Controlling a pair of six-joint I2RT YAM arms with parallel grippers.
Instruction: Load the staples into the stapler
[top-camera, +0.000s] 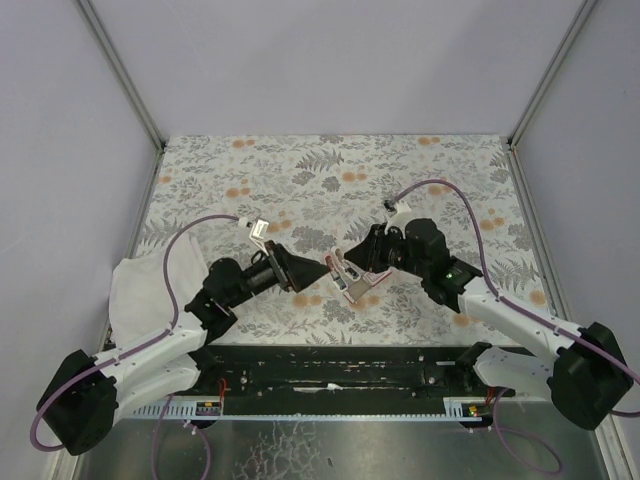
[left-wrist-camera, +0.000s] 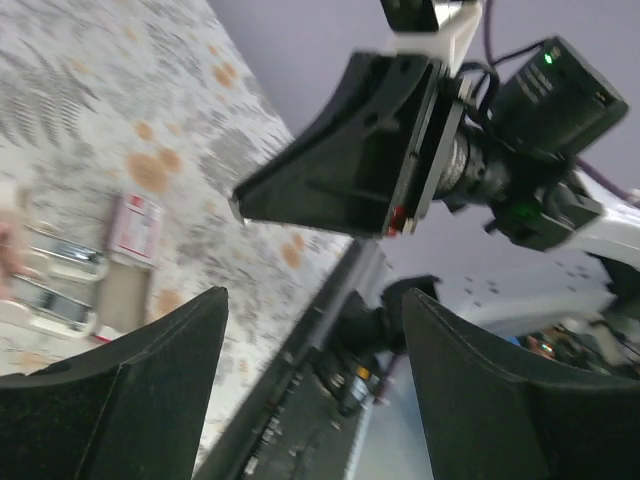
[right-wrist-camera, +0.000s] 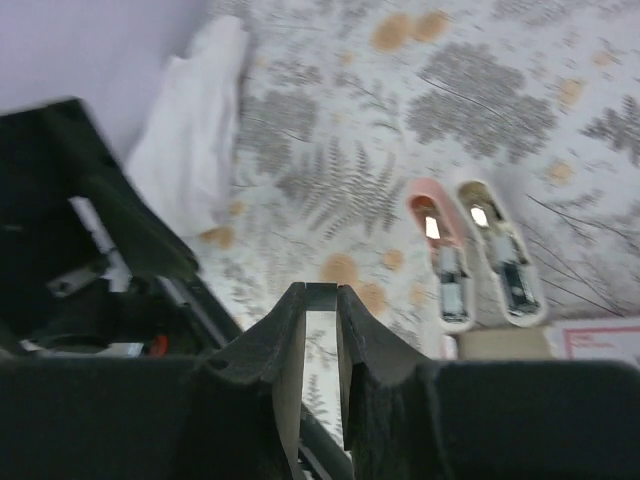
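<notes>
Though the overhead view buries it between the arms, the right wrist view shows the stapler (right-wrist-camera: 470, 262) folded open, the box of staples (right-wrist-camera: 600, 340) just beside its end. The left gripper (left-wrist-camera: 312, 300) gapes empty, while the right gripper (right-wrist-camera: 320, 292) is pinched to a slit, grip unclear.

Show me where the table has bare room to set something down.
Free: the far strip of table along the back wall, and right of the right arm. Crowded: the centre, where left gripper and right gripper meet by the stapler; white cloth covers the near-left edge.

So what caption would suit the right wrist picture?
Right pincer, narrowly parted, above the floral table near the opened stapler and a white cloth.
</notes>
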